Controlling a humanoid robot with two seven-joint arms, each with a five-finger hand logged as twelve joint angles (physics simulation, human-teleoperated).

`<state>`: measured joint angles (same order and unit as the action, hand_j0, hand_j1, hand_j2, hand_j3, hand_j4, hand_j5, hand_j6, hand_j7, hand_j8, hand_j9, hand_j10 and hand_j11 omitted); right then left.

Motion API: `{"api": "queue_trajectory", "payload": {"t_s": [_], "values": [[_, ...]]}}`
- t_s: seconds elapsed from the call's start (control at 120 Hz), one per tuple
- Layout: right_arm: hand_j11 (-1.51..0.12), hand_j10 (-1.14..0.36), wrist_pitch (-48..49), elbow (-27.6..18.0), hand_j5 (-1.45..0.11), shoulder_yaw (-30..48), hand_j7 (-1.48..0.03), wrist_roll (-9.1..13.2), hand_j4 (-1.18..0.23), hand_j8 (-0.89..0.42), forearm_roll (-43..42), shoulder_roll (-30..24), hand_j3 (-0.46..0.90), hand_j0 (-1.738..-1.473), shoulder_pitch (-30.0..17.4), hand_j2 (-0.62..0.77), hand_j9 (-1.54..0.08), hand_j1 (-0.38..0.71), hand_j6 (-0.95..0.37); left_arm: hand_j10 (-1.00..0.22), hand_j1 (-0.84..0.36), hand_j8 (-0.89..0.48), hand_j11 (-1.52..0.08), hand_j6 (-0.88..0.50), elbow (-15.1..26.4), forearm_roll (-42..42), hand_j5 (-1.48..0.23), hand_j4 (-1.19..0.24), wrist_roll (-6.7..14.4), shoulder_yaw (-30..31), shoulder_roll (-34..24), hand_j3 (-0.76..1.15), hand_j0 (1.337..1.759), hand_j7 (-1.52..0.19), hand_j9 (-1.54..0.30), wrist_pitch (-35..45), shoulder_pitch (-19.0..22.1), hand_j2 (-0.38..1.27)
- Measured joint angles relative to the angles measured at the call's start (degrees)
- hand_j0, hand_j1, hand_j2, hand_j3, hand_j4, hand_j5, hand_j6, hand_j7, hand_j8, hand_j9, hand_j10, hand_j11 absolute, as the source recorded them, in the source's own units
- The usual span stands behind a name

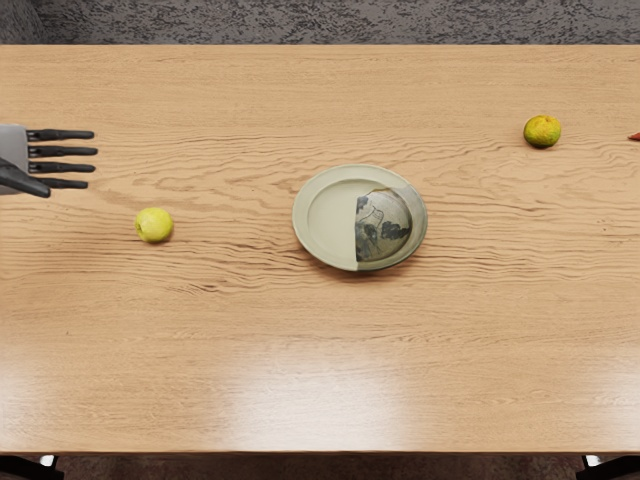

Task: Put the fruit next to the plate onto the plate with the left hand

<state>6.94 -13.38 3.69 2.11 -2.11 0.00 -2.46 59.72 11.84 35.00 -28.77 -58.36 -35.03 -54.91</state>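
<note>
A: From where does the single view look?
B: From the robot's head, high up, slanting down across the table (320, 380). The near edge is at the bottom, the far edge and a strip of grey floor (300, 20) at the top.
A: How close?
B: Middling. The plate (325, 215) sits near centre, and the table's side ends are cut off.

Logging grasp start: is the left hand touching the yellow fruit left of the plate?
Apart. The head view shows bare table between the open left hand and the yellow fruit.

1 yel. fruit (154, 224), 1 orange fruit (542, 130), 1 plate (320, 215)
</note>
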Motion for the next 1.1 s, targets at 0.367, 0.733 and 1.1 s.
{"api": "queue_trajectory", "payload": {"t_s": [0.367, 0.733, 1.1], "values": [[-0.02, -0.01, 0.1, -0.1, -0.02, 0.0, -0.02, 0.0, -0.01, -0.01, 0.0, 0.0, 0.0, -1.658, 0.0, 0.0, -0.02, -0.33, -0.01, -0.01, 0.33, -0.01, -0.02, -0.01, 0.7, -15.9, -0.02, -0.01, 0.0, 0.2, 9.9, 0.0, 1.658, -0.02, -0.02, 0.0, -4.4, 0.0], [-0.02, -0.01, 0.1, -0.1, -0.02, 0.0, -0.02, 0.0, -0.01, -0.01, 0.0, 0.0, 0.0, -1.658, 0.0, 0.0, -0.02, -0.33, -0.01, -0.02, 0.33, -0.02, -0.02, -0.02, 13.4, -46.4, -0.02, -0.02, 0.0, 23.8, 19.9, 0.0, 1.658, -0.02, -0.02, 36.5, -21.2, 0.0], [-0.02, -0.01, 0.1, -0.1, -0.02, 0.0, -0.02, 0.0, -0.01, -0.01, 0.0, 0.0, 0.0, -1.658, 0.0, 0.0, -0.02, -0.33, -0.01, -0.07, 0.27, -0.07, -0.08, -0.07, 17.0, -57.9, -0.08, -0.07, 0.0, 41.9, 25.5, 0.0, 1.658, -0.08, -0.08, 52.4, -23.6, 0.01]]}}
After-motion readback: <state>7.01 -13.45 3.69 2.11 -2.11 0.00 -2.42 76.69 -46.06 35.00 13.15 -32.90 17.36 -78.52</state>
